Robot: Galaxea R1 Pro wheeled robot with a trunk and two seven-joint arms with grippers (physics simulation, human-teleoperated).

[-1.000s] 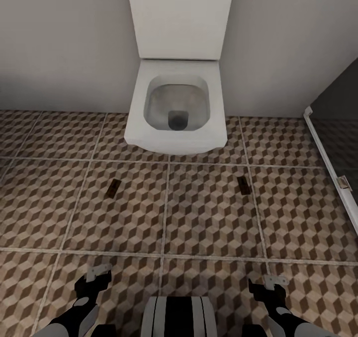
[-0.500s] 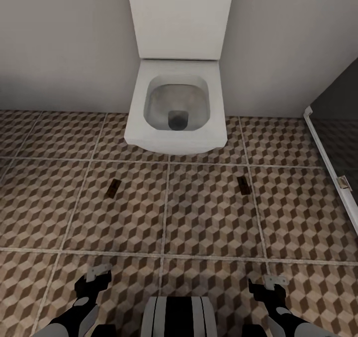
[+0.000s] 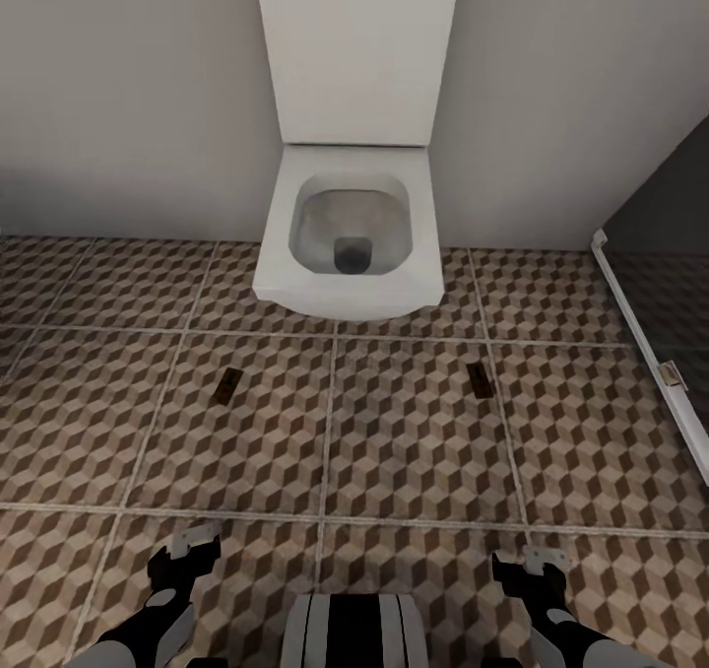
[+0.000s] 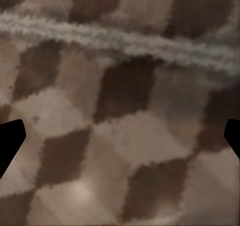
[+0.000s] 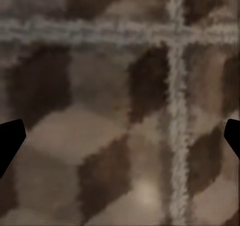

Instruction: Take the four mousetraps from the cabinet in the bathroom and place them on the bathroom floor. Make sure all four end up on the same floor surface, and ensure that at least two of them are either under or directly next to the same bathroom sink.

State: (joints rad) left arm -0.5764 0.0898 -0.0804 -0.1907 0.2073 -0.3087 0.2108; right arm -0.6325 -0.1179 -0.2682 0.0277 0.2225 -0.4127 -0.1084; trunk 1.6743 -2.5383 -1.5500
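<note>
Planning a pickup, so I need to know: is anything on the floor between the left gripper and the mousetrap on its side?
Nothing visible: only bare bathroom floor lies between the left gripper and that mousetrap. The toilet stands beyond it.

Bathroom, domestic. White wall-hung toilet (image 3: 350, 230), lid up, against a plain pale wall (image 3: 128, 106). Bathroom floor (image 3: 414, 441) of large tiles in a brown-and-beige cube pattern, pale grout. Right edge: dark glass shower screen (image 3: 670, 254) in a white frame.
</note>
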